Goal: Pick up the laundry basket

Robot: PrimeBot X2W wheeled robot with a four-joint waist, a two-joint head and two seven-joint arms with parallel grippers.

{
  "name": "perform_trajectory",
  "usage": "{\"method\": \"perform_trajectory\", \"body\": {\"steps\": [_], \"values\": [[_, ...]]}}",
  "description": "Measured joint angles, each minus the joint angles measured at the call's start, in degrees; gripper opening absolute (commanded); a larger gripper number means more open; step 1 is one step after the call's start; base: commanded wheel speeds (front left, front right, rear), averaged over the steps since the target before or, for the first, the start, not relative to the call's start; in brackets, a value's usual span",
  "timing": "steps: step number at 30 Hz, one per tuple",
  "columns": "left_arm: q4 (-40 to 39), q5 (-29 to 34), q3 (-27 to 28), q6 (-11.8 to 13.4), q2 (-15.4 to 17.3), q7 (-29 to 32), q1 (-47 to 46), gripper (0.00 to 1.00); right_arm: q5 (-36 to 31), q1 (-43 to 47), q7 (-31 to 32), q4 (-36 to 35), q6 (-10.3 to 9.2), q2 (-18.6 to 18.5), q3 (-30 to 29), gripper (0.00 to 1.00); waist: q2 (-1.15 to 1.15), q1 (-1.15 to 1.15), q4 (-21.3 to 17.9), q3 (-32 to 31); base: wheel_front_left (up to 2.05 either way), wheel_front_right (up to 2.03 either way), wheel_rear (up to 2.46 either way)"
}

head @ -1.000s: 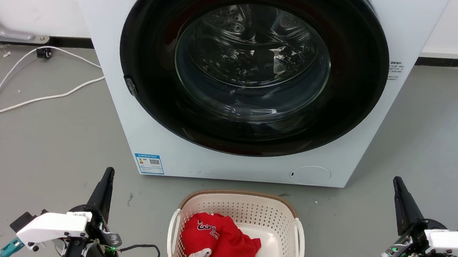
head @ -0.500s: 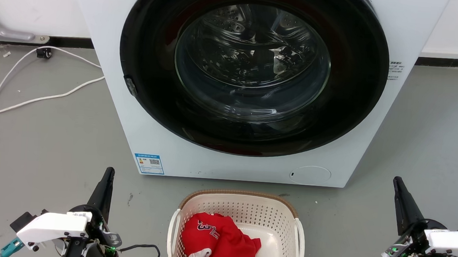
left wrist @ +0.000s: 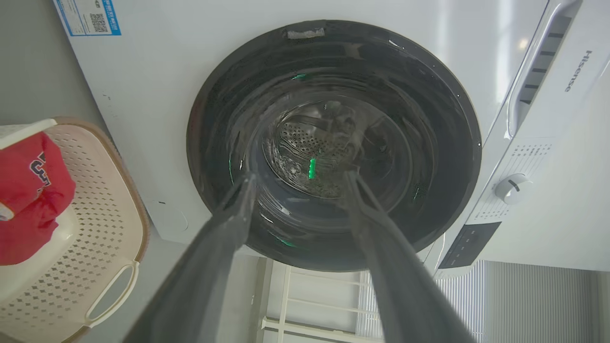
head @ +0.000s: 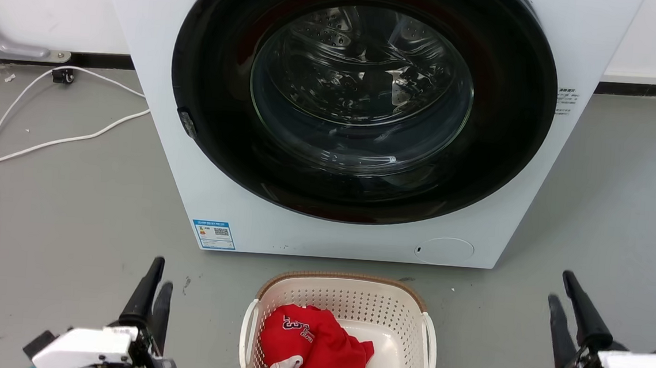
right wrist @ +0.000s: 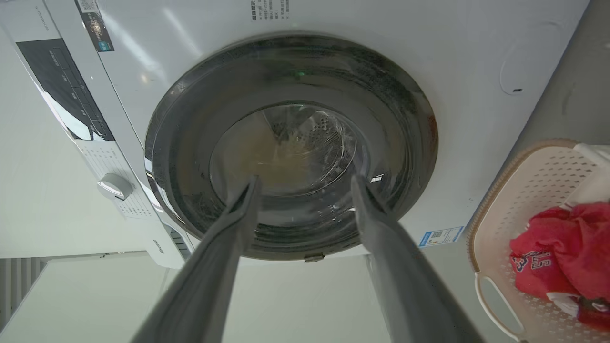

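The basket [head: 348,301] sits on the floor [head: 71,218] just in front of the washer [head: 154,108], between the two grippers. It is not lifted yet. A red shirt [head: 311,344] lies bunched up inside it, more to the left side.

The left gripper [head: 161,273] is off to the left of the basket, well apart from it. Its two fingers are spread with a gap between them, and they hold nothing. The right gripper [head: 561,287] is off to the right, also well apart, also spread and holding nothing. Both point at the washer, not at the basket.

The basket looks like thin plastic full of little holes, so it is likely light. One shirt adds little weight. The walls may bend if squeezed hard, and smooth plastic can slip. The brown rim [head: 344,277] looks stiffer.

The best places to grab look like the two white loops on the sides, the left handle [head: 245,331] and the right handle [head: 429,341]. Each has a slot a finger can go into. One gripper on each handle should keep the basket level. Lifting by just one would likely tip it and spill the shirt.
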Motion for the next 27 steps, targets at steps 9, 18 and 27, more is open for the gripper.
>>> {"method": "perform_trajectory", "body": {"steps": [9,18,27], "values": [[-0.83,1.60,0.08,0.08,-0.11,-2.33,1.01,1.00,-1.64,0.98,-2.27,-0.73,0.00,0.14,1.36,1.00,0.00,0.00,-0.04,0.02,0.00,0.00,0.00],[-1.76,4.75,1.52,0.08,-0.11,-4.66,1.30,1.00,-5.76,1.01,-4.61,-1.75,-0.01,0.20,1.08,1.00,0.00,0.00,-0.09,0.00,0.00,0.00,0.00],[-3.32,11.52,5.41,1.29,-0.08,-6.78,1.29,1.00,-16.94,0.85,-6.69,-4.70,-0.01,0.22,-0.68,1.00,0.00,0.00,-0.04,0.14,0.00,0.00,0.00]]}}
